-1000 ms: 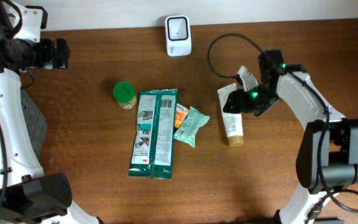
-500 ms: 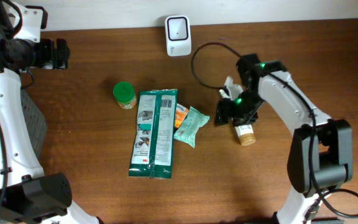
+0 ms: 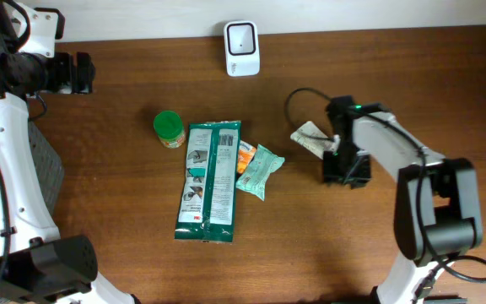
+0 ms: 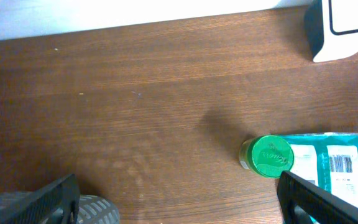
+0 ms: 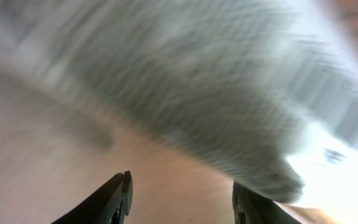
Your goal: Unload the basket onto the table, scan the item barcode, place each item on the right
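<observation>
Brown wooden table (image 3: pixel 310 245) under both arms. My right gripper (image 5: pixel 180 186) has its fingers apart with bare wood between the tips, and the white tube (image 5: pixel 166 81) lies just ahead of them, badly blurred. Further out toward my left arm lies the long teal packet (image 3: pixel 211 177). My left gripper (image 4: pixel 176 190) hangs wide open, with the green-lidded jar (image 4: pixel 269 155) ahead of it.

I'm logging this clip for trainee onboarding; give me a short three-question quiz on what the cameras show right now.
1. True or false: in the overhead view, the green-lidded jar stands left of the long teal package.
2. The white scanner sits: A) beside the jar, B) at the table's far edge, C) on the package.
3. Fill in: the left gripper's jaws stand ___.
Key: 1 true; 2 B; 3 open.
</observation>
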`<move>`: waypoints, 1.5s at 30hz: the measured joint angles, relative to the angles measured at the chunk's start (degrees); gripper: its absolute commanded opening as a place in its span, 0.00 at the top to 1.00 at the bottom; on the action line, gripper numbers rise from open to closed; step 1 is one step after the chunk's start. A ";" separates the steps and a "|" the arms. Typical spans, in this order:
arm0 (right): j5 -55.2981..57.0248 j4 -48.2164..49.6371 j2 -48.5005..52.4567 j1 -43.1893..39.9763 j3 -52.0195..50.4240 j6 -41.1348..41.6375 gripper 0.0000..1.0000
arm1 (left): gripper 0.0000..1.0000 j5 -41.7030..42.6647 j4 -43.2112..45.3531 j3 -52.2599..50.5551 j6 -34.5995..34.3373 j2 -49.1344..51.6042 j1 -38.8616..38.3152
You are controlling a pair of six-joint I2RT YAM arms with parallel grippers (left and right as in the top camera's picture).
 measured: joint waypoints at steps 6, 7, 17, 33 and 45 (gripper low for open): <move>2.27 9.57 0.00 -10.86 -0.07 -2.82 0.42 | 0.01 0.00 -0.04 0.00 0.00 -0.02 0.00; 1.70 11.63 0.00 -12.52 -0.09 -3.98 0.38 | 0.01 0.00 0.00 0.00 0.00 0.00 0.00; -16.87 24.79 0.00 -15.74 -0.15 -11.89 0.31 | 0.01 0.00 -0.02 0.00 0.00 -0.02 0.00; -22.34 19.56 0.11 -13.20 2.29 4.72 0.38 | 0.01 0.00 0.02 0.00 0.00 0.00 0.00; -12.48 28.96 0.13 -4.81 -2.19 16.33 0.71 | 0.01 0.00 0.00 0.00 0.00 -0.02 0.00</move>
